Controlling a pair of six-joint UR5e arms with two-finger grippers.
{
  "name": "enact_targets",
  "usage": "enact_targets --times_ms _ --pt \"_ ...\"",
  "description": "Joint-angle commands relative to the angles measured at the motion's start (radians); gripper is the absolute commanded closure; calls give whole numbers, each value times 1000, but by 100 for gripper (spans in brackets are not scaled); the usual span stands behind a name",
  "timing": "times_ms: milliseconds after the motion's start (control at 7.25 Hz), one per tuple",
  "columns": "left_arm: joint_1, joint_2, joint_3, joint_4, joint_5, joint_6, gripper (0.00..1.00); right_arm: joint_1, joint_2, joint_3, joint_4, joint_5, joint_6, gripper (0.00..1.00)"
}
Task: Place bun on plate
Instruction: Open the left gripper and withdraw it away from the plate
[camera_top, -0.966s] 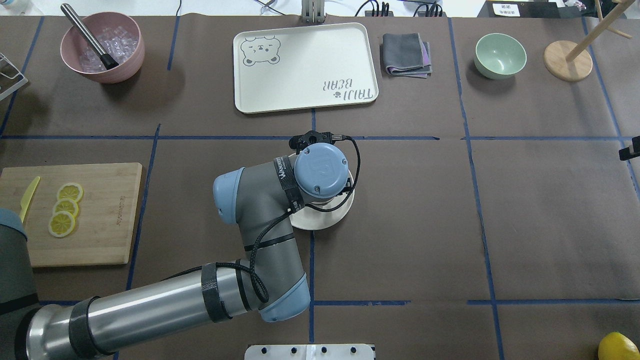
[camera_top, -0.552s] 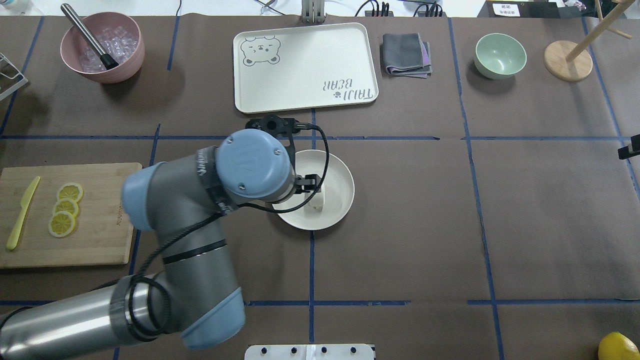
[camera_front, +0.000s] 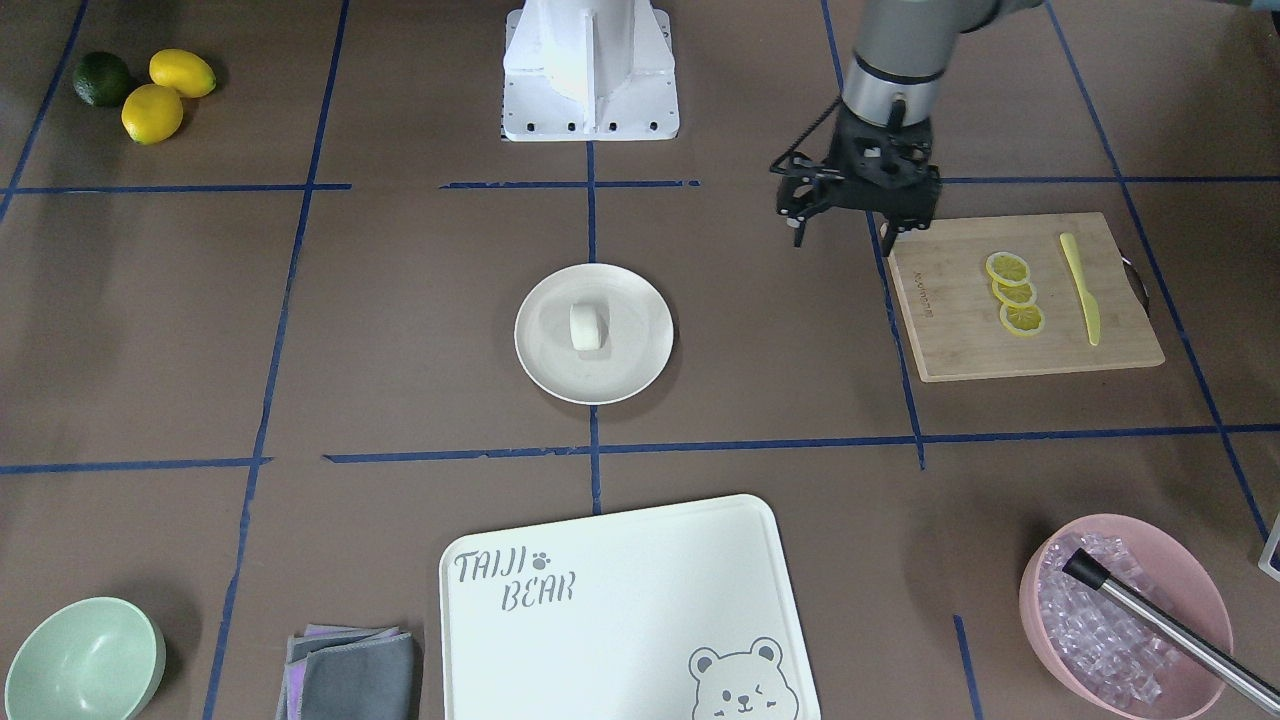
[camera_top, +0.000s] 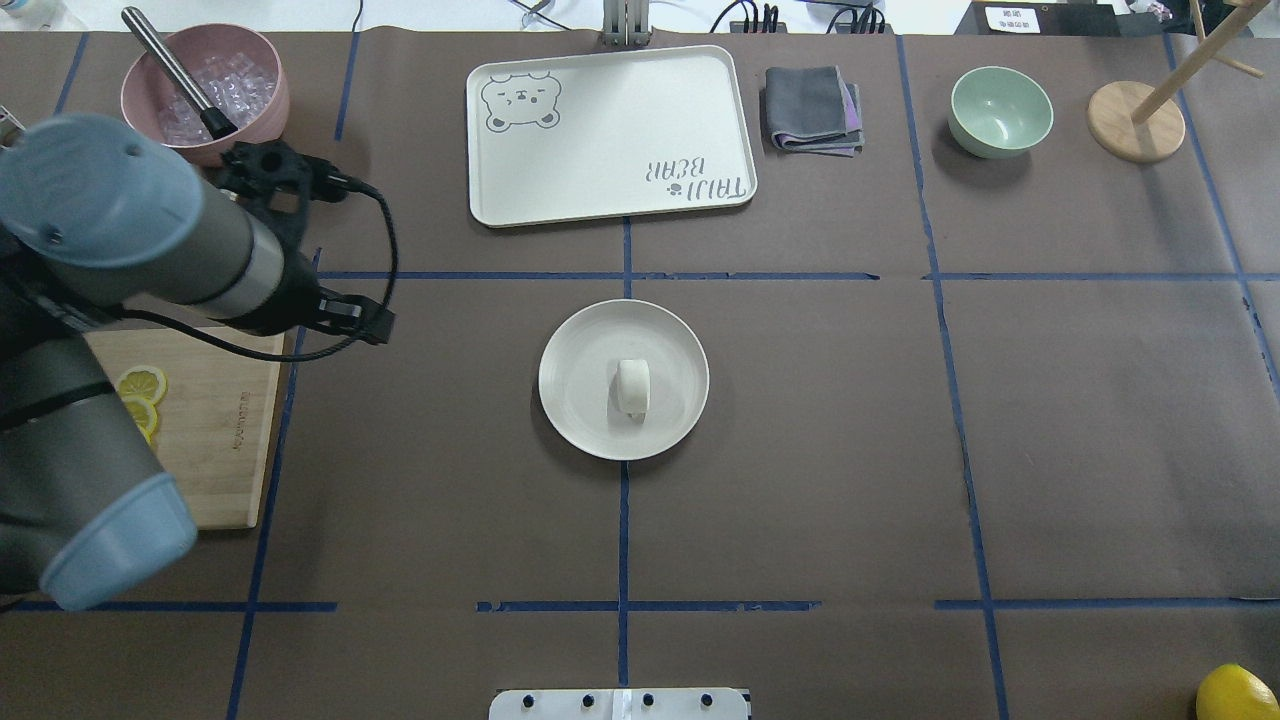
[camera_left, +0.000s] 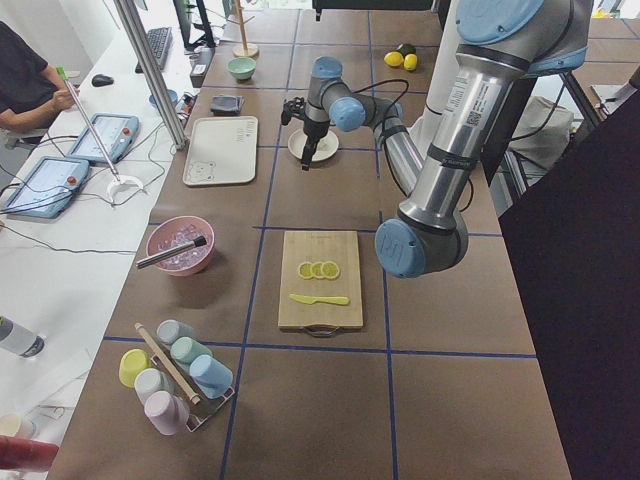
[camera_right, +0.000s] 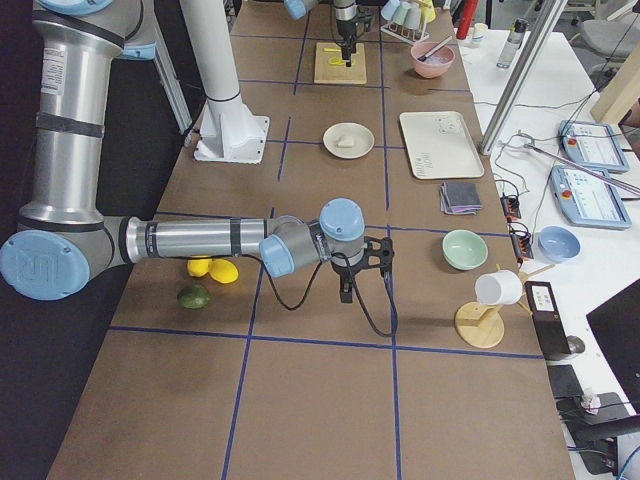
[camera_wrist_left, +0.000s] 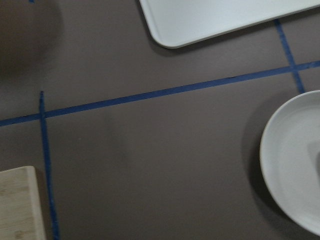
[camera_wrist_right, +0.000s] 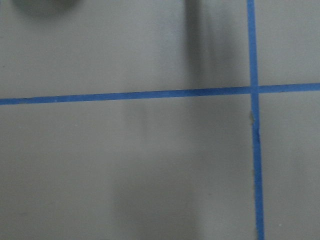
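The bun (camera_top: 633, 388), a small white stubby cylinder, lies on its side in the middle of the round cream plate (camera_top: 572, 405) at the table's centre. In the front-facing view the bun (camera_front: 587, 326) rests free on the plate (camera_front: 545, 352), with nothing touching it. My left gripper (camera_front: 841, 238) hangs open and empty above the table beside the corner of the cutting board, well away from the plate. In the overhead view it is plainly visible. My right gripper (camera_right: 345, 285) points down over bare table far from the plate; it is open and empty.
A white bear tray (camera_top: 610, 190) lies behind the plate. A wooden cutting board (camera_top: 230, 430) with lemon slices (camera_front: 1012, 292) and a yellow knife is at the left. A pink bowl of ice (camera_top: 205, 95), a grey cloth (camera_top: 812, 108), a green bowl (camera_top: 1000, 110) and lemons (camera_front: 160, 90) ring the table.
My left arm has risen off the plate and swung left toward the cutting board. The bun stays behind on the plate, now fully uncovered.
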Motion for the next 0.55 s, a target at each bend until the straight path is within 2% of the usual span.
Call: enact_targets --times_ms 0,276,414 --pt "-242 110 106 -92 -234 283 0 47 -3 -64 -1 1 -130 0" --pt "-451 151 280 -89 -370 619 0 80 -24 -74 -36 22 -220 0" --pt "-555 169 356 -78 -396 795 0 127 -21 -68 -122 33 -324 0"
